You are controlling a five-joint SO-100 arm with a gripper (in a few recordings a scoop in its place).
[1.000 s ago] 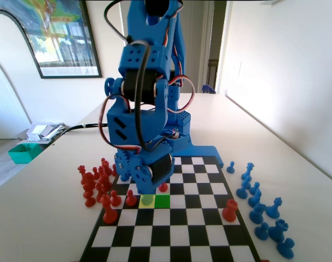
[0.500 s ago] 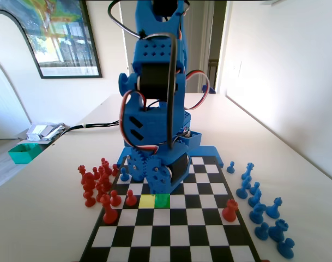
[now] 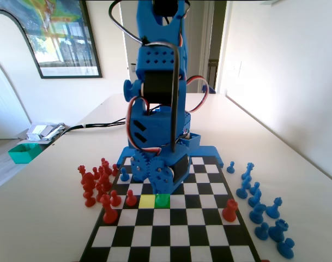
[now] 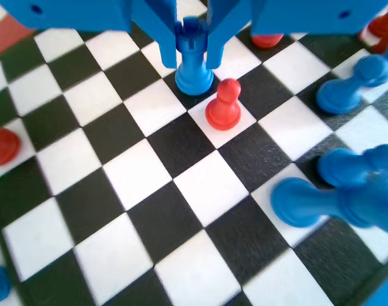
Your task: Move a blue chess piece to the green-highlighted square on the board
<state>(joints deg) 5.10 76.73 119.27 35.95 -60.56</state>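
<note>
My gripper [image 3: 161,190] is low over the board [image 3: 171,234], right above the green-highlighted square [image 3: 162,201]. In the wrist view the gripper [image 4: 192,62] has both jaws pressed against a blue chess piece [image 4: 193,60] with a notched, castle-like top, and the piece's base is at board level. In the fixed view that blue chess piece [image 3: 162,198] shows tinted green on the green-highlighted square. The yellow square [image 3: 147,201] beside it on the left is bare. A red pawn [image 4: 223,105] stands one square from the held piece.
On the table left of the board is a cluster of red pieces [image 3: 97,183], and blue pieces [image 3: 258,203] line the right side. A red pawn [image 3: 131,197] stands left of the yellow square. A larger red piece [image 3: 229,210] is near the board's right edge.
The gripper has shifted right in the fixed view, from over the yellow square to over the green one, taking the blue piece along. The yellow square is now bare.
</note>
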